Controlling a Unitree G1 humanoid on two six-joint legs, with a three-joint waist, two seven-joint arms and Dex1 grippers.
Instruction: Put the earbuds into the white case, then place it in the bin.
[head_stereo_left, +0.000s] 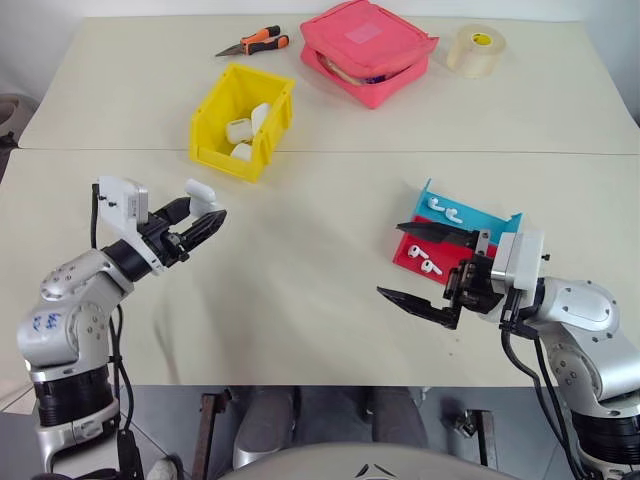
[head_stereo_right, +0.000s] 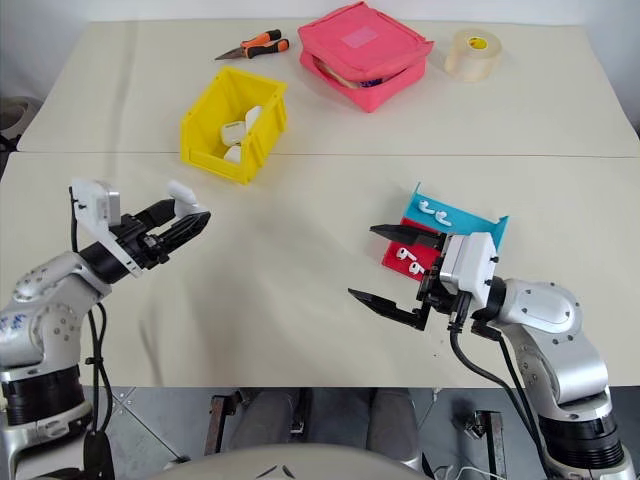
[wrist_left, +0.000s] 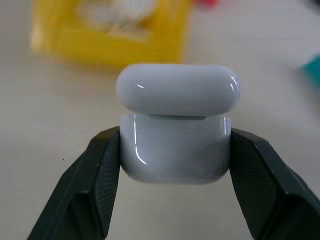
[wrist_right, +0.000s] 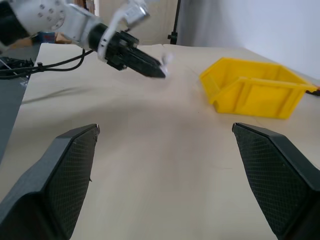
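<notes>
The white case (wrist_left: 175, 130) is off the table, pinched by its two sides between the left gripper's (head_stereo_left: 205, 222) black fingers, over the table's left half and just short of the yellow bin (head_stereo_left: 243, 122), which sits toward the far edge with several look-alike cases inside. Its lid faces away from the wrist and looks slightly ajar — a dark seam shows under it.

The earbuds (head_stereo_left: 430, 266) lie well apart from it, in the red and blue tray (head_stereo_left: 455, 235) near the right edge, so case and earbuds have to be brought together across the middle. The right gripper (head_stereo_left: 437, 270) is the nearer one — it hangs level just beside the tray, pointing left, jaws spread wide and empty. The left forearm reaches forward and inward, gripper roughly level.
</notes>
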